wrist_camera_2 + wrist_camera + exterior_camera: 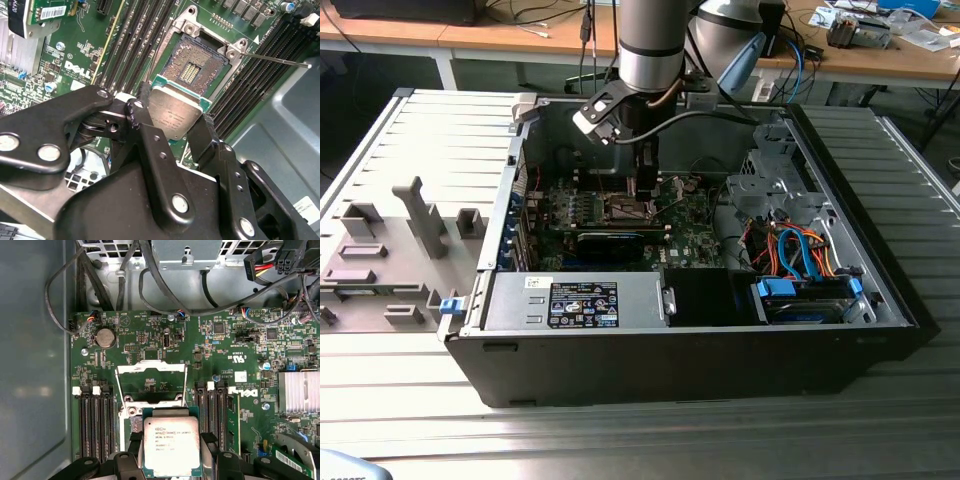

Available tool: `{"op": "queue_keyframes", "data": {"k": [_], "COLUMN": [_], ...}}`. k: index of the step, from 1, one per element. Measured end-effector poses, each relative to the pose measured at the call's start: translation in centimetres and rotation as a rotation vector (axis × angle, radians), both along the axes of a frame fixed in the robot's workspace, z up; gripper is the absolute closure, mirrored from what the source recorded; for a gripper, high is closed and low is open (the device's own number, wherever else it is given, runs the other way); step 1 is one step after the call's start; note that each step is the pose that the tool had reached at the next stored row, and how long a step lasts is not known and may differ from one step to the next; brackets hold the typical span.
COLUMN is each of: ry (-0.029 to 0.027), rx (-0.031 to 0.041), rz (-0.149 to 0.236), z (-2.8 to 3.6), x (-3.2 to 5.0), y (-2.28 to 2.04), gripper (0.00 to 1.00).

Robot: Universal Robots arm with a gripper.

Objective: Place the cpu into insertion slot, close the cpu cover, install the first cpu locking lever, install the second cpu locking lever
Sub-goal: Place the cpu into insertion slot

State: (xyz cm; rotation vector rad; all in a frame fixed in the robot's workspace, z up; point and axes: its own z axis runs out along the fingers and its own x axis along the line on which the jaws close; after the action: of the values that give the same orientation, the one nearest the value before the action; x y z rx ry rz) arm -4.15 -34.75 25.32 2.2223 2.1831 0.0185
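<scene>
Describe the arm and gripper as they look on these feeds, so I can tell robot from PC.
The arm is a silver-grey round tube with a light blue joint cap. A black cable loops from its wrist. The gripper is matt black linkage bars joined by silver round pins; its fingers are narrow black bars with small screw holes.

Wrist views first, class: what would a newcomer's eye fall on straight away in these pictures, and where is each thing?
The silver cpu, clamped in the black gripper, dominates both wrist views. Just beyond it lies the empty insertion slot, its contacts bare, with the cpu cover standing open. In the exterior view, the arm reaches down into an open computer case.
</scene>
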Motion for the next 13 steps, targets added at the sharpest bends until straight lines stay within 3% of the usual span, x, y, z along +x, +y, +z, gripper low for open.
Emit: {"op": "queue_keyframes", "data": {"k": [13], "ry": [0.0000], "rx": [0.0000], "rz": [0.000], "z": [-0.16], "x": [-0.23], "y": [0.00], "gripper": [0.45]}}
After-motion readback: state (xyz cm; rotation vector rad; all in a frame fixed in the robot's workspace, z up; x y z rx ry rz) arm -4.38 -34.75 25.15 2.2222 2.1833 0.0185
